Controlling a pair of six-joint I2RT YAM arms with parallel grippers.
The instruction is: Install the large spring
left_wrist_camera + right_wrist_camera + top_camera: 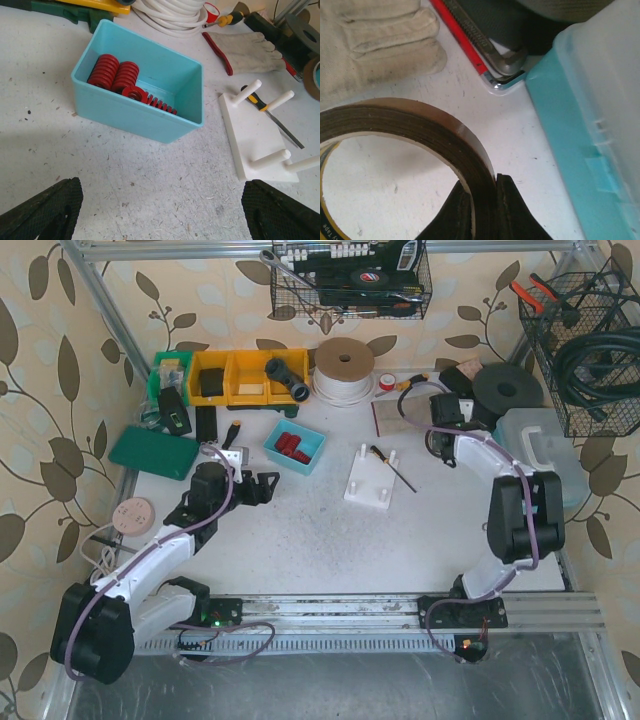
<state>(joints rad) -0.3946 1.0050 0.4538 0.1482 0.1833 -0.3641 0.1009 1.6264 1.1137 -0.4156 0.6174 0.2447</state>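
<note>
The bench [300,550] carries everything, and nothing on it suggests the install has begun. The white peg plate [255,135], likely the seat for the spring, lies right of centre with all four of its pegs bare. Just left of it sits the teal bin [130,112]. The left end effector [258,487] hovers low in front of that bin, jaws spread wide and holding nothing. At the far right of the bench, the right end effector [484,200] is pinched closed on the wall of a brown tape roll [420,120], well apart from the plate and the bin. The large springs [104,71], two fat red coils, lie side by side at the bin's left end, with a slimmer spring [160,104] beside them. As I judge it, both lifting one large coil out and seating it on a peg are left to do.
</note>
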